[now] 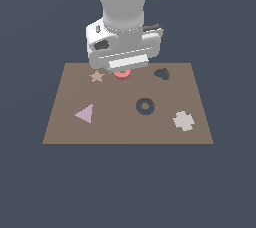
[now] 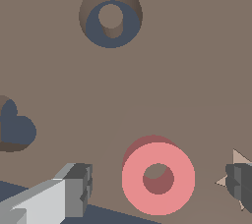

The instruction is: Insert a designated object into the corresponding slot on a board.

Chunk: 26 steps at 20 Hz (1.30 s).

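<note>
End effector point(image 2: 156, 184) open, fingers point(image 2: 74, 188) spread either side of red ring point(image 2: 158, 179), not touching it. Ring lies flat on board point(image 1: 125, 127) near far edge, mostly hidden under end effector in exterior view. Tan star point(image 1: 96, 76) just beside ring, toward exterior view's left. Ring-shaped slot point(image 1: 145, 106) empty, near board's middle, well apart from ring. Heart cut-out point(image 1: 161, 74) near far edge toward exterior view's right. Pink triangle point(image 1: 85, 113) toward board's left edge; pale cross point(image 1: 183, 120) toward right edge.
</note>
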Motion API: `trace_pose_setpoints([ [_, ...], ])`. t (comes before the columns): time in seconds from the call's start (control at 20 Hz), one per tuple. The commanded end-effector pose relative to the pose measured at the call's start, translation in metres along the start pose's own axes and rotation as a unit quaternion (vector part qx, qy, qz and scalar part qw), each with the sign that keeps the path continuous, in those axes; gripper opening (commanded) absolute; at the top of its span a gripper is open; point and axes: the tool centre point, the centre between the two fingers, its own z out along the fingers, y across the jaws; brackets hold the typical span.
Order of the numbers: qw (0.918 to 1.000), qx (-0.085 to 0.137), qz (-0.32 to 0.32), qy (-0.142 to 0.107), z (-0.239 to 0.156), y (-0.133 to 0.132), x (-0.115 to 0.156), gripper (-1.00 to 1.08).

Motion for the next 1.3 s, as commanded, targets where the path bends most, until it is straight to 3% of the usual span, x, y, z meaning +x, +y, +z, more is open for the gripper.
trace_pose_setpoints([
  [0.0, 0.9999, 0.000, -0.016, 0.001, 0.010, 0.002, -0.008, 1.00],
  [1.1, 0.9993, 0.000, -0.037, 0.002, 0.045, 0.006, -0.020, 1.00],
  [1.15, 0.9993, 0.000, -0.037, 0.002, 0.045, 0.006, -0.020, -1.00],
  [1.25, 0.9993, 0.000, -0.037, 0.002, 0.045, 0.006, -0.020, -1.00],
])
